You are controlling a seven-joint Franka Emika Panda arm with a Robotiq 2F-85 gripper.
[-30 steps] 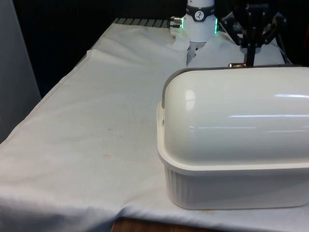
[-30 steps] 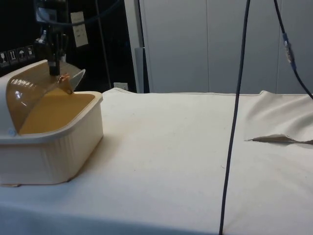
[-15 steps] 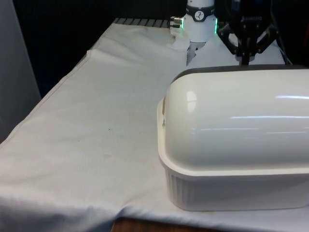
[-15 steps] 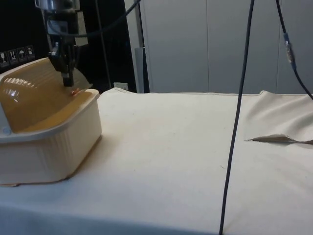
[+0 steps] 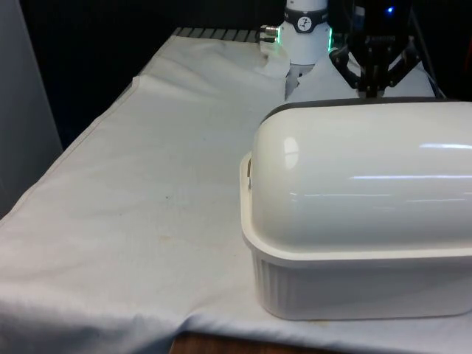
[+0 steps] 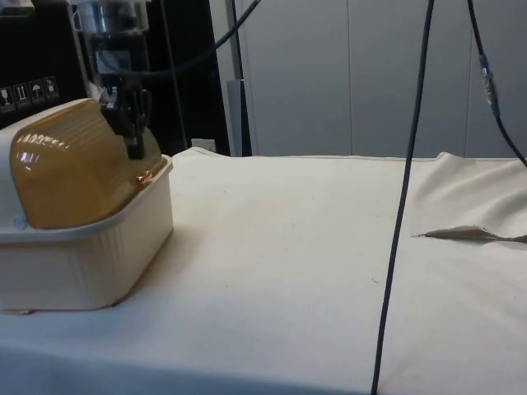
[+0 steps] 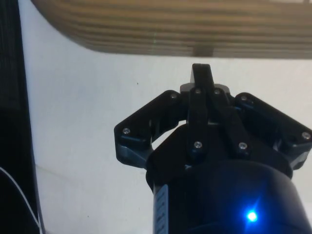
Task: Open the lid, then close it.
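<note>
Bread box (image 5: 354,280) on worktop (image 5: 147,192) at front view's right, lid (image 6: 70,173) down and closed, gripper (image 6: 136,146) just above lid's far edge, jaws pressed together, holding nothing.

Well beyond the gripper (image 6: 137,151), pale grey cabinet doors (image 6: 346,74) under flat, even light, with two black cables (image 6: 403,206) hanging down in front. Beneath and all around it, a white cloth (image 6: 288,247), rumpled into a fold (image 6: 469,233) at the far end. Behind it, darkness with small white labels (image 6: 29,90).
</note>
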